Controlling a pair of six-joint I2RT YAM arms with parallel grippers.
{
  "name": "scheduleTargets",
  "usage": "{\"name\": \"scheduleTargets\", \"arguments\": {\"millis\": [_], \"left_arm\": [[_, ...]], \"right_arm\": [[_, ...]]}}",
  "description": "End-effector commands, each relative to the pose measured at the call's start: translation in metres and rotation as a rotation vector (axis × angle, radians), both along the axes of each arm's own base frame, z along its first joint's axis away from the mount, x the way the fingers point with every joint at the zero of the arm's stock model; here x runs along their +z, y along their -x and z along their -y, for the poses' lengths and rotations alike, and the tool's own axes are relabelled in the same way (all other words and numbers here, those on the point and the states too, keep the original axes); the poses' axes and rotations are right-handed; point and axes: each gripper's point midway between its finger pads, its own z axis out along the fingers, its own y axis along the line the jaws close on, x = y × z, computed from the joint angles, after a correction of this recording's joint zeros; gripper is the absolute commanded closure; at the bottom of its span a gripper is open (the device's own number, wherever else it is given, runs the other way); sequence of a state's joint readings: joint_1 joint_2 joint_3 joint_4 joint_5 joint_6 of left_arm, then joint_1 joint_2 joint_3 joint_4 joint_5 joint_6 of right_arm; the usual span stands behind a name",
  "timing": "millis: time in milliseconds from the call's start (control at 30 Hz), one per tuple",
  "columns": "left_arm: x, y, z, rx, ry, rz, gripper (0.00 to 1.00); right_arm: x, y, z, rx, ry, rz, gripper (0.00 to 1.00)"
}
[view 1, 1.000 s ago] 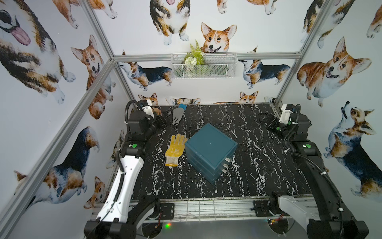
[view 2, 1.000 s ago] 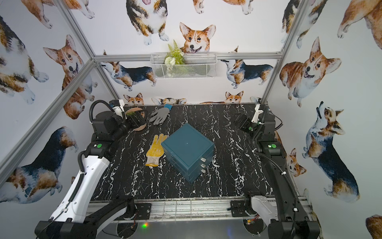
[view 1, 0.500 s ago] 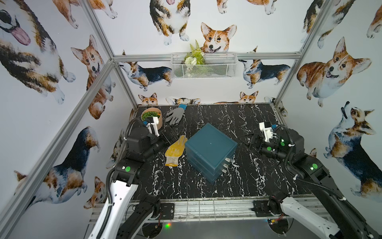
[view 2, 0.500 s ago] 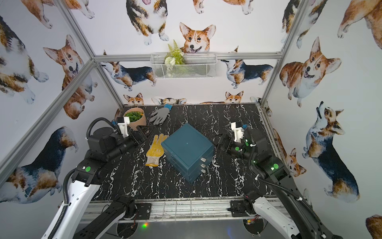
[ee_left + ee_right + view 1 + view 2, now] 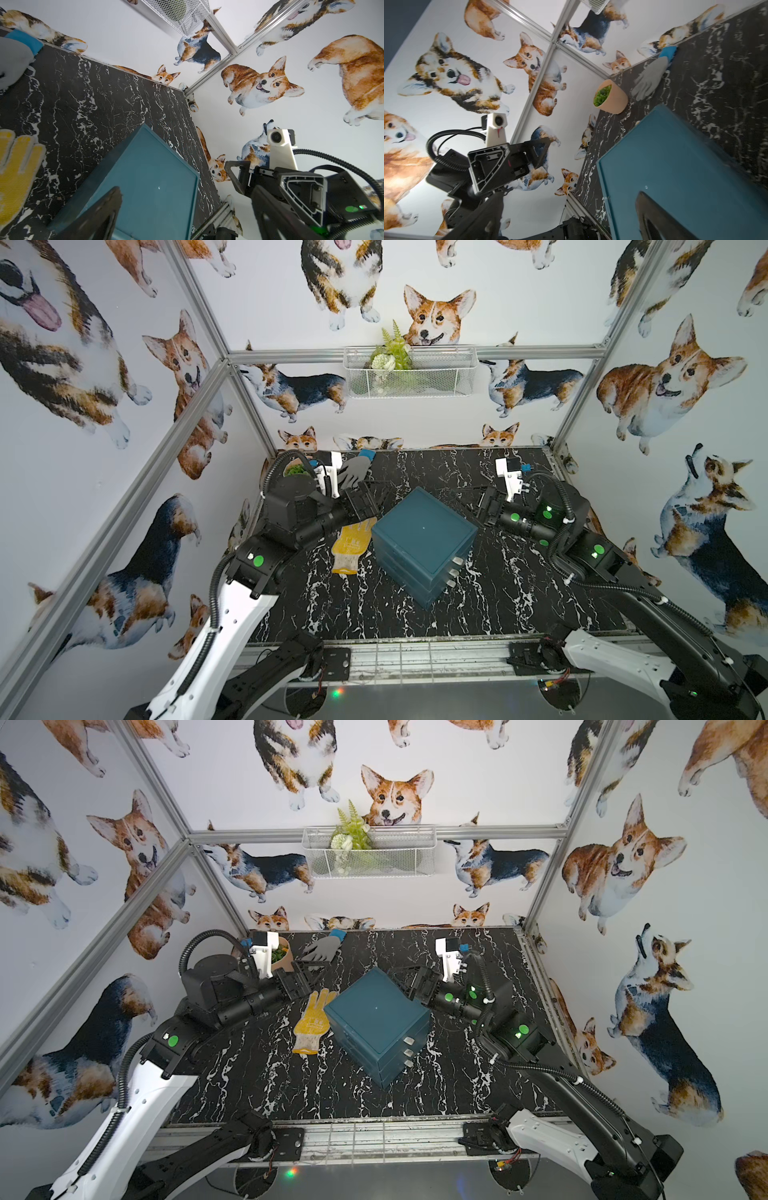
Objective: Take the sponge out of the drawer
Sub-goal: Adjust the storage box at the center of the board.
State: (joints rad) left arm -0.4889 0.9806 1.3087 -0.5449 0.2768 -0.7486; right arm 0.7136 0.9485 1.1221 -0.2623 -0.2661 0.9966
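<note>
**Sponge hiding from every camera, drawers shut**

Sponge is showing in none of the views (whether it is lying inside a drawer cannot be told). The teal drawer unit is sitting near the middle of the black marbled bench, turned corner-on. Its three grey handles are facing the front right, and all three drawer fronts are lying flush and shut.

The left arm is reaching in from the left. The left jaws are standing spread wide and empty, hovering over the fingertips of a yellow glove, near the unit's back left edge. The right arm is reaching in from the right, and the right jaws are likewise standing spread wide and empty, near the unit's back right edge. Neither pair appears to be touching the unit in both top views.

The yellow glove is lying flat on the bench, just beside the unit. Farther back, a grey glove with a blue cuff is lying near the back wall. A small potted plant is standing in the back left corner. A white wire basket holding greenery is hanging on the back wall.
</note>
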Motion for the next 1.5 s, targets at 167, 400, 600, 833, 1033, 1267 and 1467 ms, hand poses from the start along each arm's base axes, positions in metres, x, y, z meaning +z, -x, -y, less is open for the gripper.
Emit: {"name": "scheduleTargets", "arguments": {"millis": [167,400,600,833,1033,1267,1467], "left_arm": [[-0.059,-0.012,0.008,-0.144,-0.311,-0.090,0.00],[-0.085,-0.018,0.020,-0.246,-0.371,-0.070,0.00],[-0.100,-0.019,0.031,-0.304,-0.339,-0.091,0.00],[-0.108,-0.019,0.032,-0.312,-0.326,-0.116,0.00],[-0.115,-0.018,0.027,-0.302,-0.318,-0.140,0.00],[-0.117,-0.022,0.018,-0.261,-0.297,-0.158,0.00],[-0.124,-0.032,0.004,-0.195,-0.321,-0.171,0.00]], "right_arm": [[-0.089,0.016,0.083,-0.266,0.464,-0.282,0.12],[-0.141,0.039,0.080,-0.196,0.477,-0.422,0.14],[-0.154,0.027,0.061,-0.150,0.459,-0.399,0.12],[-0.151,0.002,0.022,-0.050,0.450,-0.353,0.11],[-0.152,-0.021,-0.009,0.015,0.456,-0.332,0.11],[-0.129,-0.067,-0.052,0.077,0.433,-0.230,0.11],[-0.120,-0.092,-0.079,0.137,0.448,-0.189,0.12]]}}
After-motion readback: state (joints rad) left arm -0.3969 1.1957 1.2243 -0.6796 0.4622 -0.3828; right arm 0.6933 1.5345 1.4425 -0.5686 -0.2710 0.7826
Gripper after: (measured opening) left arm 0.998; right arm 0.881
